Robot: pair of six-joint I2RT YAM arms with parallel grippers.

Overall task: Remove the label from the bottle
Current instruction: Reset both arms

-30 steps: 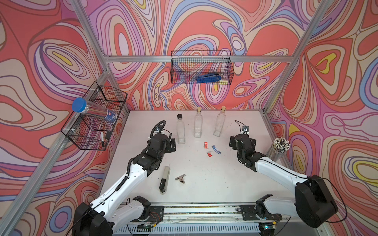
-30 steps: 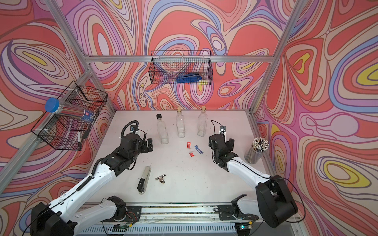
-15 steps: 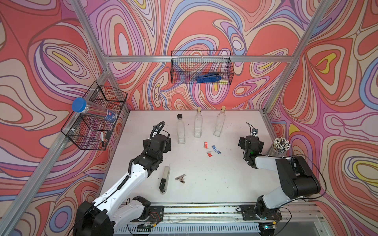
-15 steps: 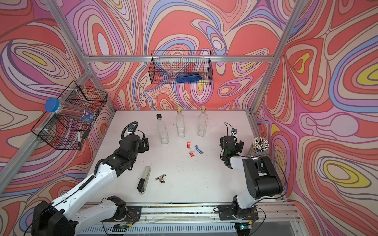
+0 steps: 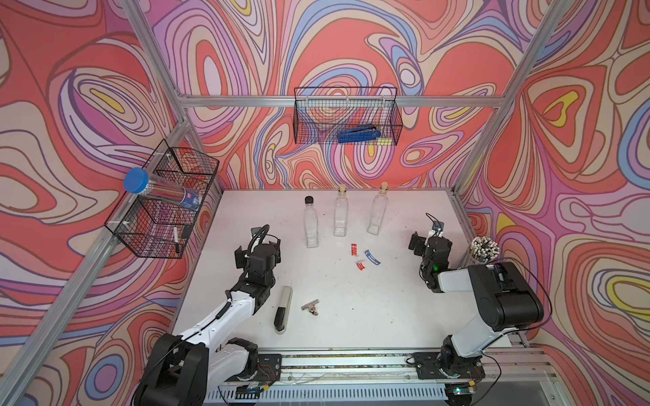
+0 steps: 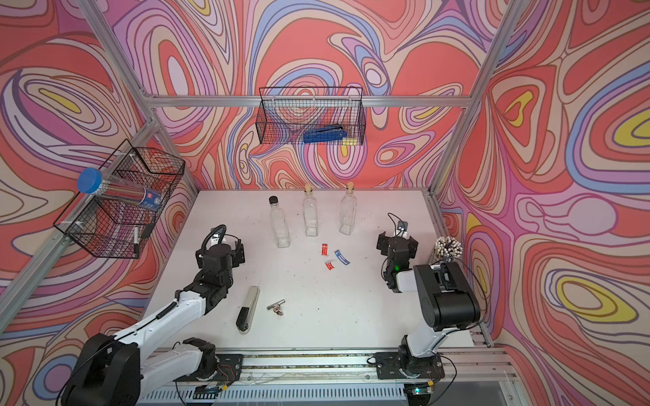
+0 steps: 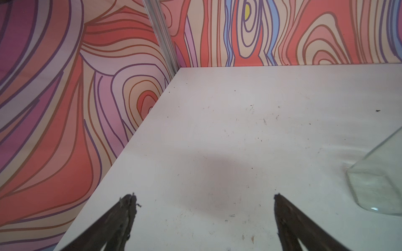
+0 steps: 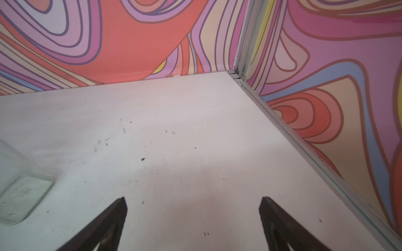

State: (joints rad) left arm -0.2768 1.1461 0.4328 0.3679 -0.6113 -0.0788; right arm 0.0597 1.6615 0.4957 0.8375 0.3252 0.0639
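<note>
Three clear glass bottles stand in a row at the back of the table: a black-capped bottle (image 5: 311, 225) (image 6: 279, 226) and two corked bottles (image 5: 340, 214) (image 5: 378, 211). Their glass looks bare. Three small labels lie loose on the table in front of them: a red label (image 5: 354, 249), a blue label (image 5: 373, 257) and a red-and-white label (image 5: 361, 265). My left gripper (image 5: 257, 247) (image 7: 204, 197) is open and empty, left of the black-capped bottle (image 7: 378, 184). Right of the row, my right gripper (image 5: 431, 242) (image 8: 193, 199) hangs open and empty, with a corked bottle's base (image 8: 19, 191) off to its side.
A grey and black stapler-like tool (image 5: 283, 309) and a metal clip (image 5: 310, 306) lie near the front. A cup of white sticks (image 5: 483, 249) stands at the right edge. Wire baskets hang on the back wall (image 5: 346, 116) and on the left wall (image 5: 165, 204).
The right arm has folded back and its gripper has moved right toward the table's edge. The left gripper has drawn back left, away from the black-capped bottle. Both stay open.
</note>
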